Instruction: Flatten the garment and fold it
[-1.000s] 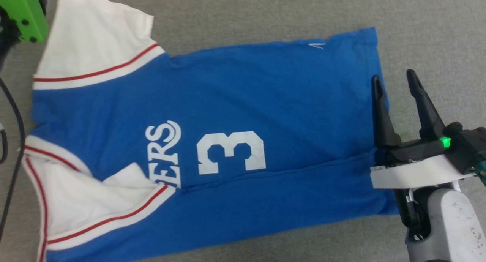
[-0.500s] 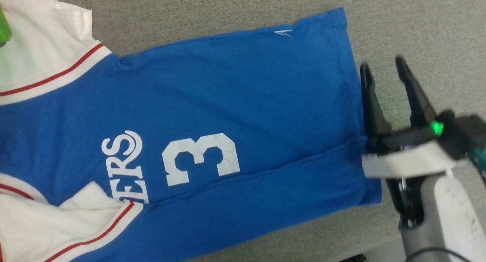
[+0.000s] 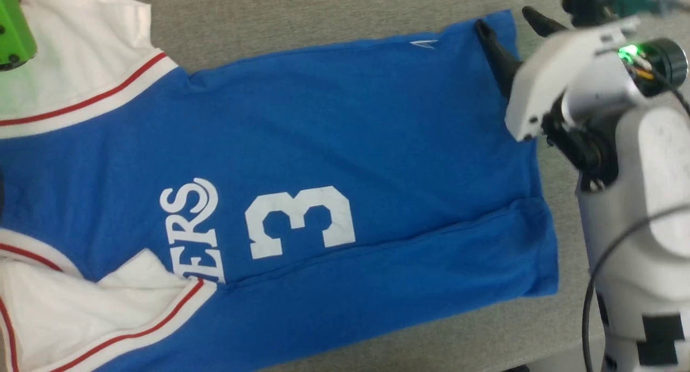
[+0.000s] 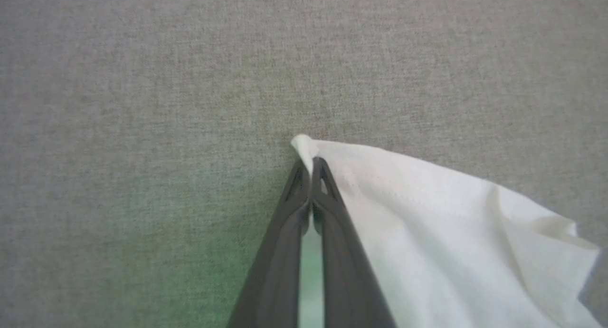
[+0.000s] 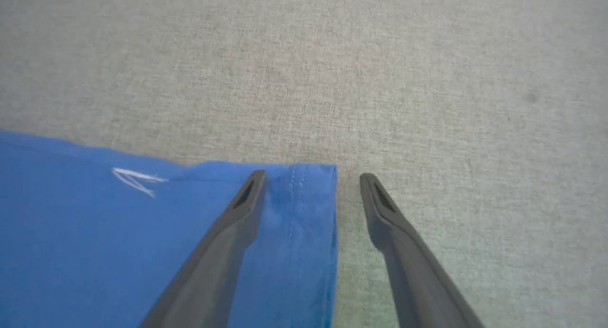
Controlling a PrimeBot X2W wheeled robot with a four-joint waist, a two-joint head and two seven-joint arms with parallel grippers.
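At far left of the worktop (image 3: 323,16), the garment (image 3: 334,140) ended in its white sleeve (image 3: 70,48). The left hand (image 4: 311,165) was clamped on the very tip of that sleeve, with a small nub of cloth poking out past the fingertips. That is a thin pinch, judged liable to slip under a hard pull.

Moving right, the blue body lay face up across the worktop, with "ERS" and the 3 readable. It was mostly flat, but a white flap (image 3: 145,269) of the near sleeve covered the foot of the lettering, and a long crease (image 3: 431,234) ran toward the hem. Flattening was judged unfinished.

Handling notes: thin jersey — light, limp, no stiffness of its own. It should drape and stretch rather than slide as a sheet, and probably drags on the felt-like worktop. The best holds looked to be the stitched edges, meaning the sleeve trim and the hem corners, where doubled cloth gives the fingers something to bite. Two corners should be taken together to keep tension.

At far right, the right hand (image 5: 312,176) stood wide open and held nothing. It straddled the far hem corner (image 5: 304,209), one finger over blue cloth and the other over bare worktop. Whether either finger touched down could not be told.
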